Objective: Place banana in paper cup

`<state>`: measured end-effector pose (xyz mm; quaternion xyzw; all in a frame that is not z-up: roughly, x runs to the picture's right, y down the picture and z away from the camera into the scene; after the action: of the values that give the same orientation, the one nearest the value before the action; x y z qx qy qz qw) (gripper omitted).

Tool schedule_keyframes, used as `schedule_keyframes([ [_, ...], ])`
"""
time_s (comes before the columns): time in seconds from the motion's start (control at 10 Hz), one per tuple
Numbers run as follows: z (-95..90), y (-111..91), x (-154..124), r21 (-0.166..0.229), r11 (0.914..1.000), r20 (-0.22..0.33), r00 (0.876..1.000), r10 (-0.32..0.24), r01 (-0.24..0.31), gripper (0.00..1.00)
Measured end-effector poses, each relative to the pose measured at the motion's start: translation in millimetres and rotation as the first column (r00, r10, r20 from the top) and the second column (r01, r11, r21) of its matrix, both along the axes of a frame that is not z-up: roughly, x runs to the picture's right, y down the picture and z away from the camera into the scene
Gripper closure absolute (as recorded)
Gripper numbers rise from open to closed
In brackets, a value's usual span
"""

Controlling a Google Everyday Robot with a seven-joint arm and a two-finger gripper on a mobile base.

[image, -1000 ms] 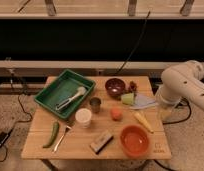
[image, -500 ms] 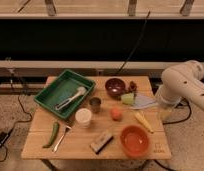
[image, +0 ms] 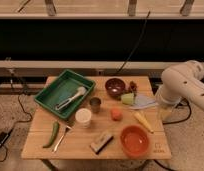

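Banana (image: 143,120): small, pale yellow, slightly curved; lies flat and aslant on the surface (image: 80,147), near its right edge.
Paper cup (image: 83,117): short, cream-white, upright, rim up; left of centre, well apart from the banana.
Claw (image: 164,106): at the right edge, near the banana.

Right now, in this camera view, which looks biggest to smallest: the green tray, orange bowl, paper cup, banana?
Green tray
orange bowl
then paper cup and banana, too alike to rank.
The hand hangs beside the table's right edge.
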<state>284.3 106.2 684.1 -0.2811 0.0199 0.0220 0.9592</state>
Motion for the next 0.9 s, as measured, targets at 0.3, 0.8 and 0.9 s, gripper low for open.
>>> schedule_keyframes([
  [0.3,6.0,0,-1,-0.011,0.9999,-0.017,1.000,-0.010,0.010,0.35],
  [0.8,74.6,37,-8,-0.057,0.9981,-0.074,0.997,0.018,-0.023,0.35],
  [0.9,95.5,45,-8,-0.062,0.9970,-0.096,0.995,0.040,-0.046,0.35],
])
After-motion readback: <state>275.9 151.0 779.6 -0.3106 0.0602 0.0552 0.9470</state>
